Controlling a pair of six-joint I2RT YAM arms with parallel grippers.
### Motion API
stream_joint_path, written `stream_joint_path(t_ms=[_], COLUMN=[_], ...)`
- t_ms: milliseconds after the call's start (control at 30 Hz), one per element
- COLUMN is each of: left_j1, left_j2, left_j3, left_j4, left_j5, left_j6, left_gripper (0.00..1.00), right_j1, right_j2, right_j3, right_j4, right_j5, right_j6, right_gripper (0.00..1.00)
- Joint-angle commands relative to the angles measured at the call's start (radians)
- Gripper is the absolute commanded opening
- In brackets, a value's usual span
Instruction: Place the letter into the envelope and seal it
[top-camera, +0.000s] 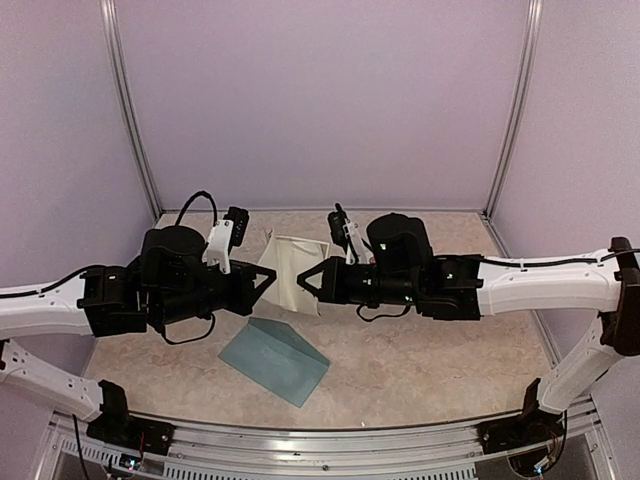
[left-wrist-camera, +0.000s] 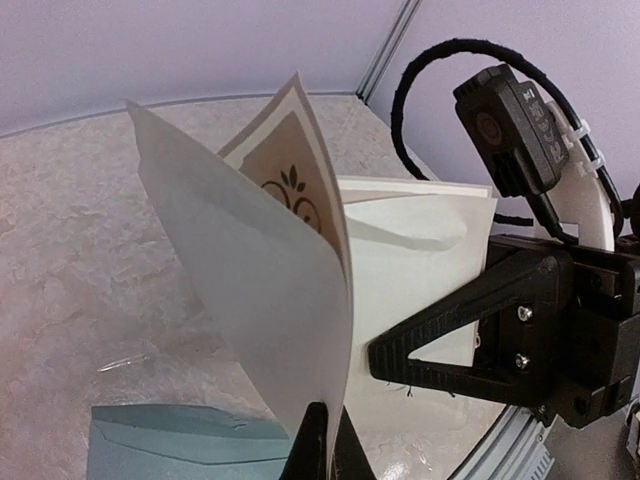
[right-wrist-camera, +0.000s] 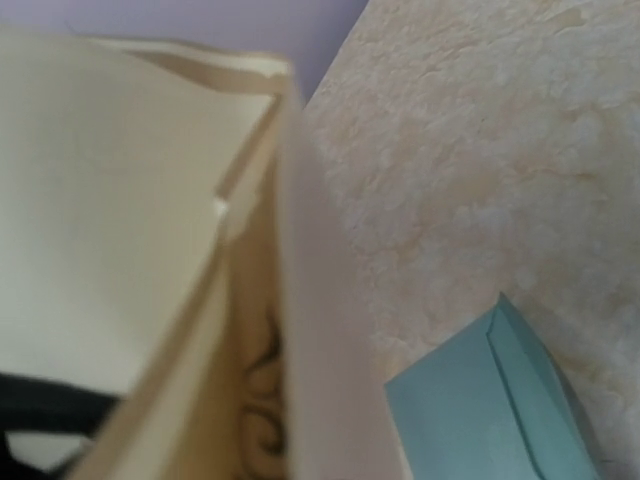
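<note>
Top cam: desk is a beige, marbled-looking slab. Plain lilac walls on 3 sides, silver corner posts at the back, metal rail along the near edge. The letter is up off the desk, mid frame, pinched from both sides. Left tool is clamped on its 9 o'clock edge, right tool on its 3 o'clock edge. The envelope lies flat at approx 6 o'clock from the letter, apart from it, nothing touching it.

Left wrist cam: left tool at the bottom has its fingers closed on the letter, which bows upward w/ the dark ornate border showing inside the curl. Right tool bites the sheet from 3 o'clock. The envelope sits at 7 o'clock on the desk, w/ lilac wall behind.

Right wrist cam: pretty blurry. The letter fills the left half, very close. Its own fingers aren't clear here. The envelope is at 5 o'clock on the desk, w/ a bit of wall at 12.
</note>
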Motion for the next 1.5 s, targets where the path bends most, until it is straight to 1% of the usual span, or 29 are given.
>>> stream_joint_path(t_ms=[0, 133, 200, 267, 300, 333, 400, 433, 467, 500, 567, 667, 767, 867, 967, 1100, 1167, 1267, 1300, 1333, 1367, 1433, 1467], left_j1=[-0.024, -0.044, -0.043, -0.041, -0.036, -0.026, -0.002, 0.012, 0.028, 0.052, 0.116, 0.256, 0.342, 0.355, 0.351, 0.321, 0.29, 0.239, 0.228, 0.226, 0.226, 0.226, 0.226], left_j2=[0.055, 0.098, 0.098, 0.066, 0.049, 0.019, -0.026, -0.061, -0.082, -0.109, -0.154, -0.193, -0.207, -0.175, -0.124, -0.09, -0.073, -0.039, -0.031, -0.021, -0.013, -0.01, -0.01], left_j3=[0.038, 0.068, 0.064, 0.049, 0.041, 0.031, 0.014, 0.007, 0.003, 0.001, 0.008, 0.039, 0.079, 0.137, 0.163, 0.173, 0.178, 0.185, 0.186, 0.186, 0.183, 0.177, 0.171], left_j4=[-0.005, -0.055, -0.07, -0.063, -0.055, -0.044, -0.033, -0.036, -0.043, -0.057, -0.106, -0.199, -0.239, -0.283, -0.307, -0.314, -0.315, -0.329, -0.334, -0.334, -0.331, -0.311, -0.296], left_j5=[0.036, -0.014, -0.045, -0.05, -0.039, -0.016, 0.045, 0.067, 0.092, 0.121, 0.179, 0.363, 0.551, 0.726, 0.853, 0.928, 0.952, 0.938, 0.926, 0.926, 0.932, 0.936, 0.938], left_j6=[0.039, 0.036, 0.017, -0.001, -0.009, -0.015, -0.028, -0.033, -0.033, -0.026, -0.005, 0.058, 0.141, 0.212, 0.25, 0.273, 0.275, 0.282, 0.283, 0.283, 0.281, 0.273, 0.265], left_gripper=[0.0, 0.0, 0.0, 0.0, 0.02, 0.16, 0.61, 0.75, 0.85, 0.91, 0.98, 0.99, 0.99, 0.99, 0.99, 0.99, 0.99, 0.99, 0.97, 0.91, 0.81, 0.49, 0.34], right_j1=[0.007, 0.007, 0.007, 0.004, 0.001, -0.005, -0.02, -0.033, -0.048, -0.06, -0.077, -0.088, -0.093, -0.092, -0.093, -0.092, -0.092, -0.093, -0.093, -0.092, -0.092, -0.093, -0.093], right_j2=[0.004, -0.017, -0.031, -0.054, -0.068, -0.087, -0.119, -0.129, -0.135, -0.138, -0.136, -0.135, -0.123, -0.105, -0.086, -0.065, -0.055, -0.047, -0.045, -0.044, -0.045, -0.056, -0.065], right_j3=[0.02, -0.003, -0.004, -0.015, -0.023, -0.036, -0.042, -0.033, -0.019, 0.002, 0.043, 0.067, 0.073, 0.085, 0.103, 0.132, 0.149, 0.167, 0.172, 0.174, 0.174, 0.17, 0.164], right_j4=[0.123, 0.157, 0.123, 0.082, 0.066, 0.061, 0.024, -0.011, -0.056, -0.119, -0.237, -0.344, -0.372, -0.373, -0.384, -0.414, -0.433, -0.452, -0.455, -0.459, -0.461, -0.459, -0.452], right_j5=[-0.034, -0.019, 0.006, 0.04, 0.053, 0.048, 0.011, -0.028, -0.078, -0.123, -0.199, -0.3, -0.459, -0.589, -0.661, -0.723, -0.727, -0.729, -0.732, -0.73, -0.722, -0.695, -0.679], right_j6=[0.038, 0.052, 0.044, 0.029, 0.019, -0.005, -0.081, -0.129, -0.182, -0.228, -0.318, -0.419, -0.468, -0.49, -0.509, -0.533, -0.545, -0.559, -0.563, -0.565, -0.566, -0.565, -0.561], right_gripper=[0.0, 0.0, 0.0, 0.0, 0.0, 0.0, 0.0, 0.0, 0.0, 0.0, 0.0, 0.0, 0.0, 0.0, 0.0, 0.0, 0.0, 0.0, 0.0, 0.0, 0.0, 0.0, 0.0])
